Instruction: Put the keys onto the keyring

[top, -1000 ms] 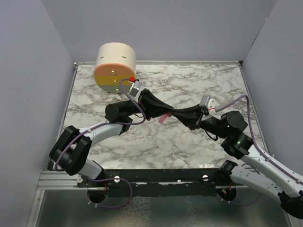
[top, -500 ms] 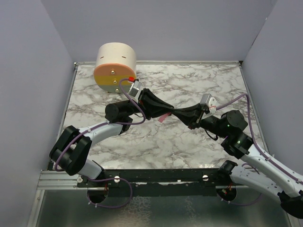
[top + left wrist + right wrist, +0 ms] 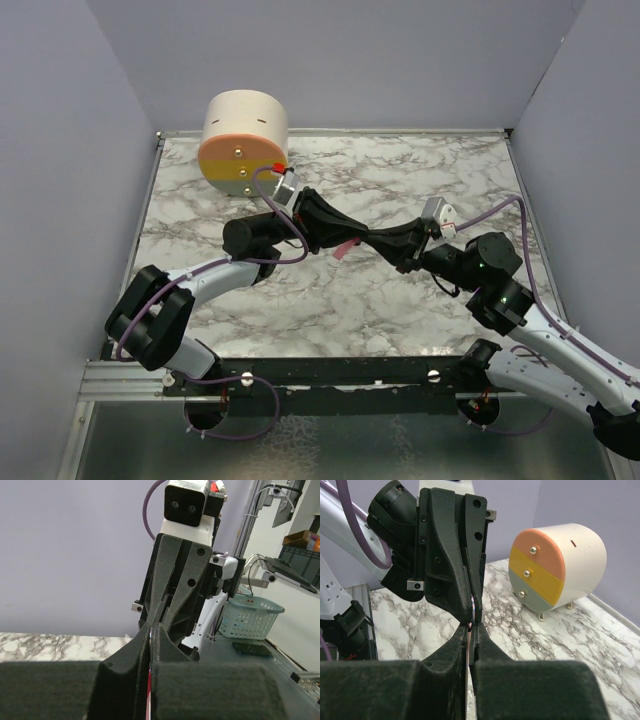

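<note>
**A:** While both arms meet tip to tip, nearer than the cream drum-shaped box (image 3: 245, 140) and to its right, where's the pink tag (image 3: 345, 249)?

**B:** Hanging under the left gripper (image 3: 360, 238), which is pinched onto it, off the marble tabletop (image 3: 420, 180).

**A:** Right gripper (image 3: 372, 240)?

**B:** Clamped tight too, touching left's tips. Can't tell what's in it. Keyring not made out.

**A:** Progress?

**B:** Pickup done, I'd judge. Threading not confirmed, so that remains.

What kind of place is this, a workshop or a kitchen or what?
Most likely a robotics lab test booth: lilac walls box in a marble-patterned table, a left arm and a right arm are bolted to a rail at its near edge, and a plastic basket sits nearby.
</note>
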You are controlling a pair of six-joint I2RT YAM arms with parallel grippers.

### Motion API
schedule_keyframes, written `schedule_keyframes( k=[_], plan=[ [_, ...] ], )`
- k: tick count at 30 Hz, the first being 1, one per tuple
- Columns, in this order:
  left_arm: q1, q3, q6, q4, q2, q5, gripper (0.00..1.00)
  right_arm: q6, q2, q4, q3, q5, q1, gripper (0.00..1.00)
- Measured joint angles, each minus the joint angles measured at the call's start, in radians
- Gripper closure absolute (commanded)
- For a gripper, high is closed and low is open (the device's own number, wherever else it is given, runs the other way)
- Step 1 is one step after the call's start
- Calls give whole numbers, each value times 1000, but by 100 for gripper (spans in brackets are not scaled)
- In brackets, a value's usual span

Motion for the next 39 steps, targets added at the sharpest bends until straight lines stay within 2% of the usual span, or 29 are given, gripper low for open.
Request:
schedule_keyframes(
  k=[3, 6, 11, 18, 23, 28, 29, 32, 33, 35, 39],
  plan=[
    [0, 0, 0, 0, 0, 0, 100, 1, -1, -3, 0, 3, 0, 97],
    [0, 0, 0, 0, 3, 0, 100, 3, -4, -8, 0, 4, 0, 91],
    [0, 0, 0, 0, 6, 0, 100, 3, -4, -10, 0, 7, 0, 90],
    [-1, 0, 0, 0, 6, 0, 100, 3, -4, -8, 1, 11, 0, 83],
    [-3, 0, 0, 0, 6, -3, 100, 5, -6, -8, 2, 14, 1, 98],
    [-3, 0, 1, 0, 6, -4, 100, 18, -6, -11, 5, 19, 1, 99],
    [-3, 0, 1, 0, 6, -4, 95, 18, -6, -12, 5, 21, 1, 99],
    [-3, 0, 2, 0, 6, -5, 71, 21, -6, -13, 5, 28, 2, 99],
    [-3, 0, -5, 0, 6, -6, 65, 21, -6, -13, 5, 39, 2, 99],
    [-4, 0, -1, 0, 6, -7, 60, 21, -6, -17, 5, 61, 3, 99],
    [-3, 0, -10, -1, 6, -8, 58, 27, -6, -31, 7, 119, 5, 99]
  ],
)
